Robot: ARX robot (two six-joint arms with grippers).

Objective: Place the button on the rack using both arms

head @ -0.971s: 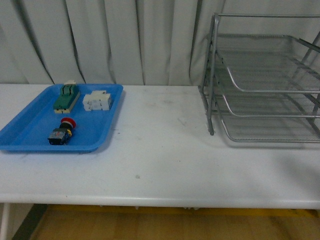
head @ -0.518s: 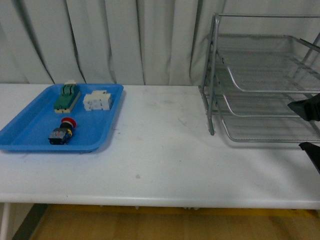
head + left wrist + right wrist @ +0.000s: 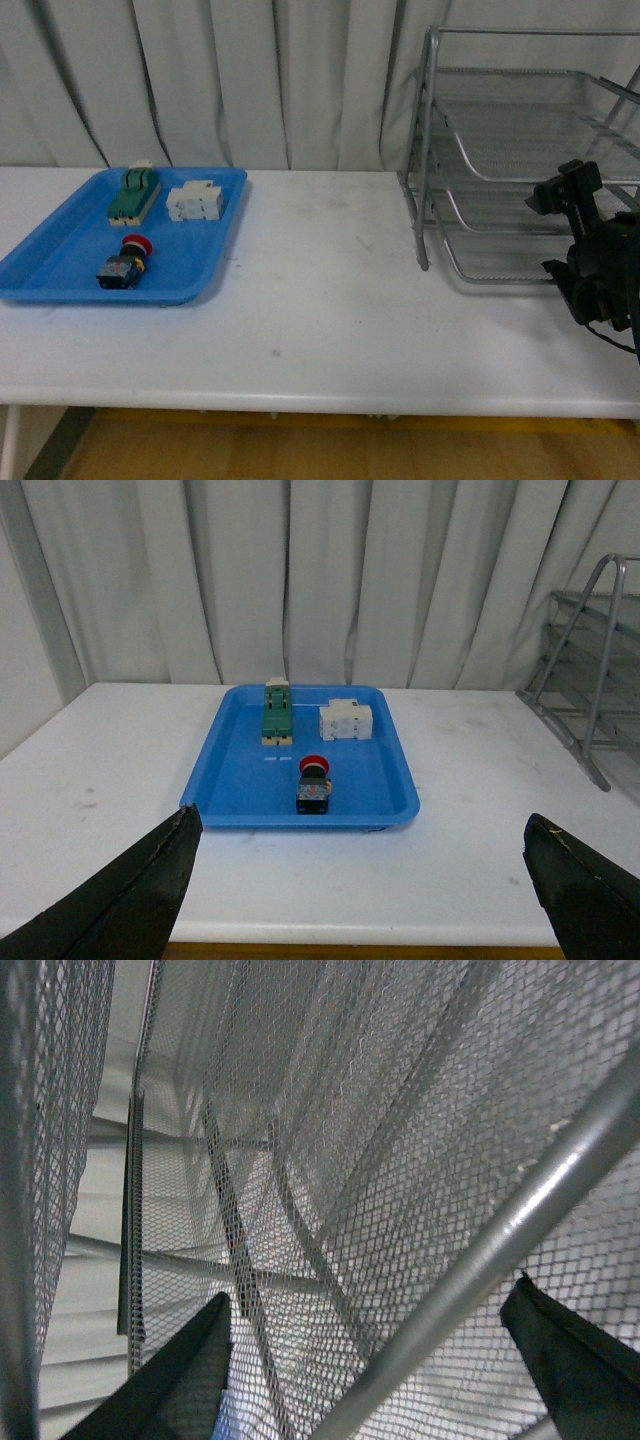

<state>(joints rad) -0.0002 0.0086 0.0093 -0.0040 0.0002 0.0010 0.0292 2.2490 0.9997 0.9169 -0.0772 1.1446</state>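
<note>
The button (image 3: 124, 263), with a red cap and a dark body, lies on its side in the blue tray (image 3: 60, 275) at the left of the table. The left wrist view shows the button (image 3: 314, 785) well beyond my left gripper (image 3: 362, 820), which stands open and empty near the table's front edge. The silver wire rack (image 3: 500, 150) stands at the right. My right gripper (image 3: 556, 232) is open at the front of the rack's lower tiers. In the right wrist view, a front rail (image 3: 520, 1220) and mesh cross between the spread fingers of my right gripper (image 3: 370, 1300).
In the blue tray, a green-and-cream block (image 3: 134, 195) and a white blocky component (image 3: 194, 201) lie behind the button. A pale curtain hangs behind the white table (image 3: 320, 300). The table's front edge runs along the bottom of the front view.
My right arm has come in from the right edge and moved left and down to the rack's front. The button and tray have not moved.
</note>
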